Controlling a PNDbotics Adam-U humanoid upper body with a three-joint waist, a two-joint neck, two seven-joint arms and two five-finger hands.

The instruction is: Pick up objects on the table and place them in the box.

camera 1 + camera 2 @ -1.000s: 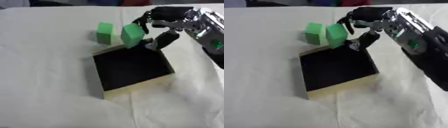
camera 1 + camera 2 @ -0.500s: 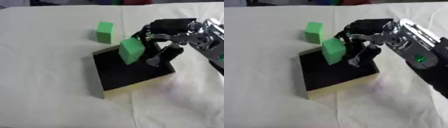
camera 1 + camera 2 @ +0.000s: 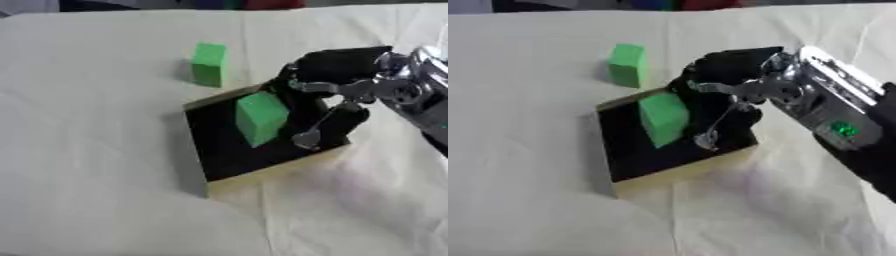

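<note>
right hand (image 3: 328, 87): fingers curled round the green block (image 3: 260, 118), held tilted over the black box (image 3: 219, 150)
left hand: not seen
step: lower it mid-box before releasing
edges: box's right wall sits close under the fingers
room: second green block (image 3: 208, 64) on the desk (image 3: 87, 125), beyond the box's far edge

Two green blocks (image 3: 260, 118) (image 3: 209, 64), one box (image 3: 262, 172), one robot hand (image 3: 328, 82).

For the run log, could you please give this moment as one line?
right robot hand: holds green block over black box | second green block: on cloth behind box | left robot hand: not in view
</note>
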